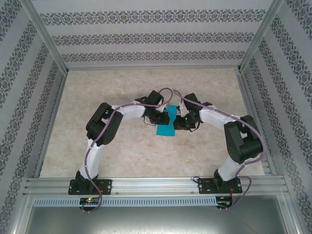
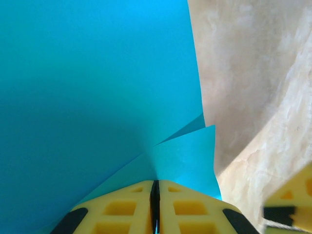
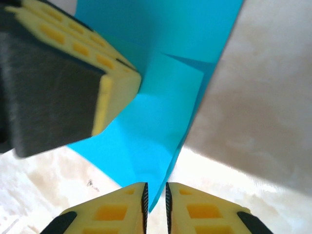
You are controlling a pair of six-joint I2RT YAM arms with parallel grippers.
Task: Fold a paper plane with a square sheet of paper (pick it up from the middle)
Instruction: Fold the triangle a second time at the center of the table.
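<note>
One partly folded teal paper (image 1: 165,126) sits mid-table between the arms from above. At the left wrist, the left gripper (image 2: 155,184) pinches it closed. At the right wrist, the right gripper (image 3: 156,187) has its jaws slightly parted around a paper corner; I cannot tell if it grips.

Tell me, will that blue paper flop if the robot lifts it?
Probably floppy: the blue paper bends in a curve above the left fingers pinching it. Likely very light, since it looks thin. Its creases may stiffen it slightly.
</note>
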